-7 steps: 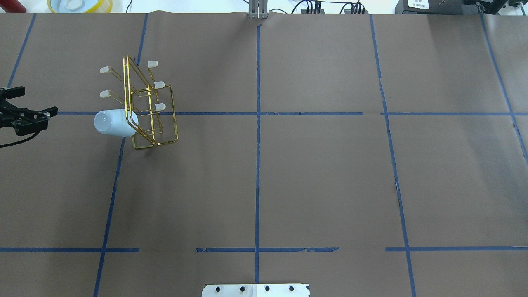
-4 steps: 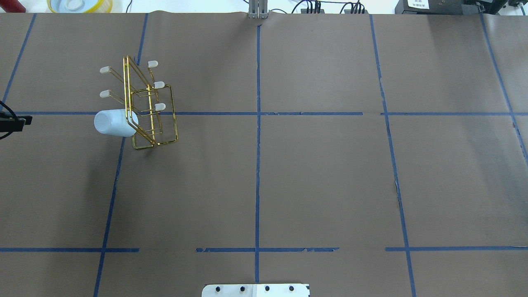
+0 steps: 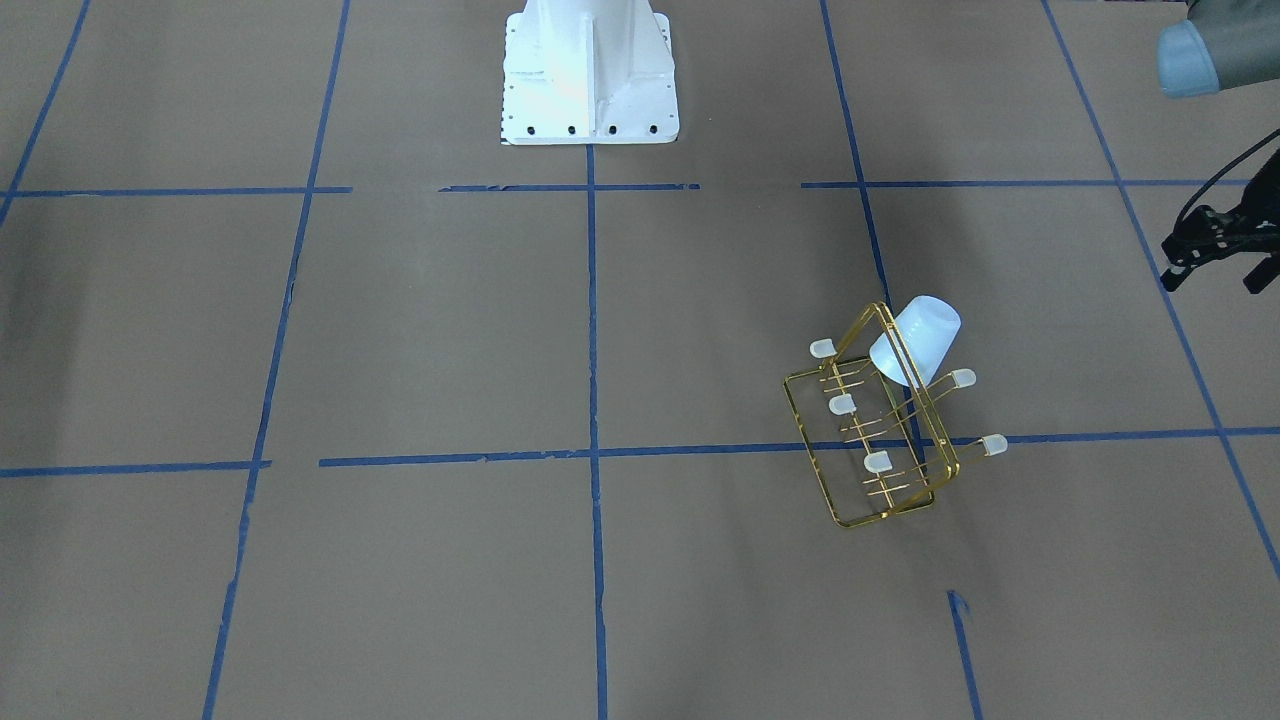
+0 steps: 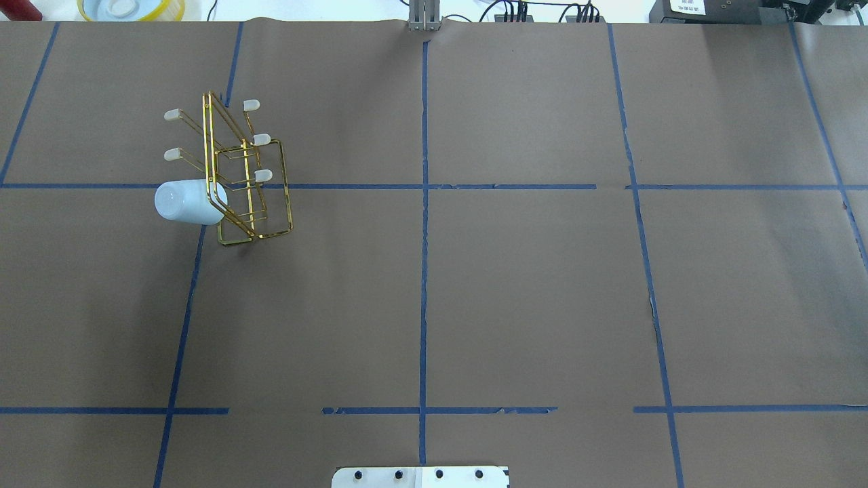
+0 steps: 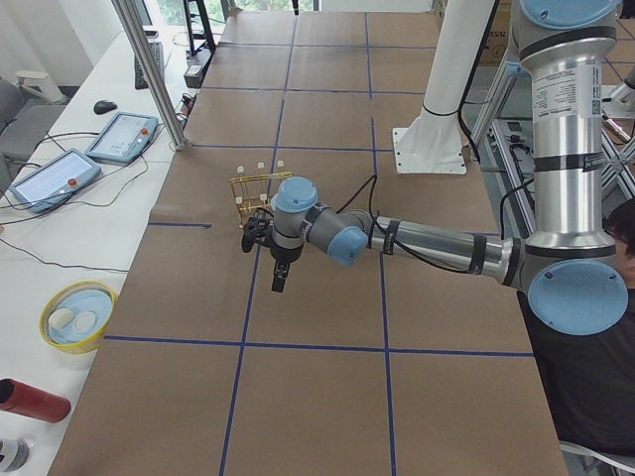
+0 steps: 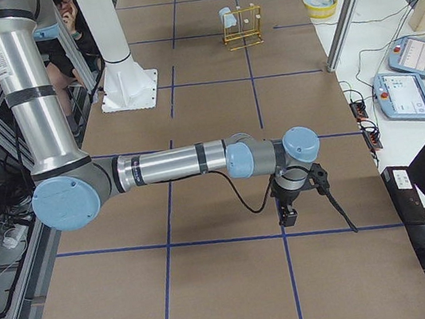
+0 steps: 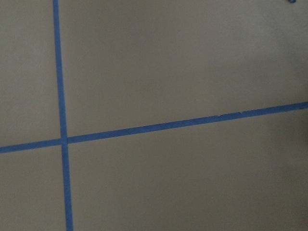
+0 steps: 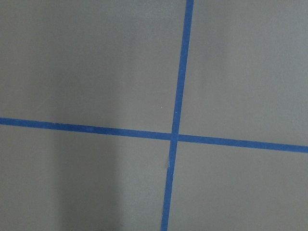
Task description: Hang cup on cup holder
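Evidently the cup (image 4: 186,201) was already hung over an end prong of the cup holder (image 4: 245,177) on the counter (image 4: 515,305), the left claw (image 3: 1212,272) was seen spread and empty well apart, the right claw (image 6: 288,214) was open and empty too, and only parking the arms was judged left.

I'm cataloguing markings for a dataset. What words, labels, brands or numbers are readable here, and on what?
None can be read.
White label on the black box, overhead view's top right: printed, but too small and blurred.
Pendant screen: too small to read.
No print visible on the cup or the cup holder.
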